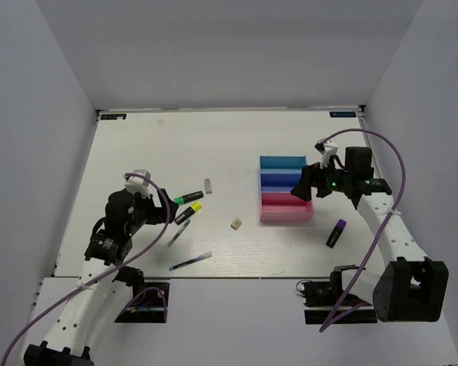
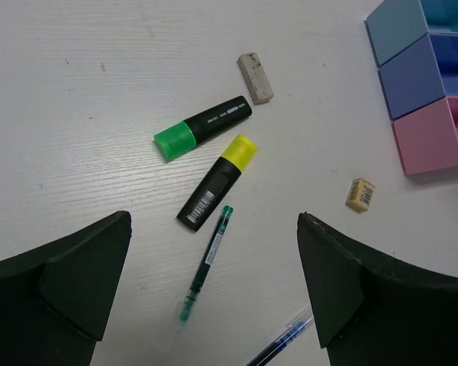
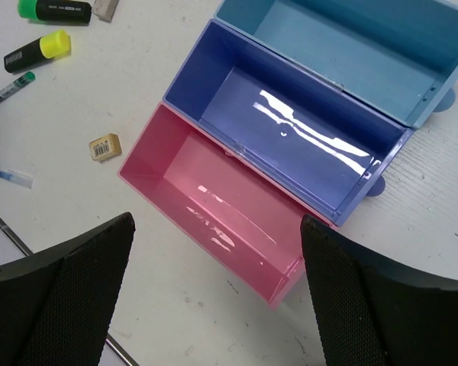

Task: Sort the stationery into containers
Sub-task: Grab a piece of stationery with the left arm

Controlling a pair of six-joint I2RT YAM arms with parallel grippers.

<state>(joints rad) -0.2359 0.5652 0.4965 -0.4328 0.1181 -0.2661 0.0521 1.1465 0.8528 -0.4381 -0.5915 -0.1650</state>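
Three joined containers stand right of centre: cyan (image 1: 282, 162), dark blue (image 1: 278, 181) and pink (image 1: 284, 206), all empty in the right wrist view. My right gripper (image 3: 217, 221) hovers open over the pink tray's (image 3: 160, 164) near end. The stationery lies scattered. A green-capped marker (image 2: 202, 127), a yellow-capped marker (image 2: 217, 183), a teal pen (image 2: 206, 263), a blue pen (image 2: 278, 347) and a grey eraser (image 2: 255, 77) lie at the left. My left gripper (image 2: 214, 221) hangs open above the teal pen, holding nothing. A tan eraser (image 1: 236, 224) lies mid-table.
A purple-capped marker (image 1: 336, 233) lies alone right of the pink tray, near the right arm. White walls enclose the table on three sides. The table's front edge runs just below the blue pen (image 1: 190, 261).
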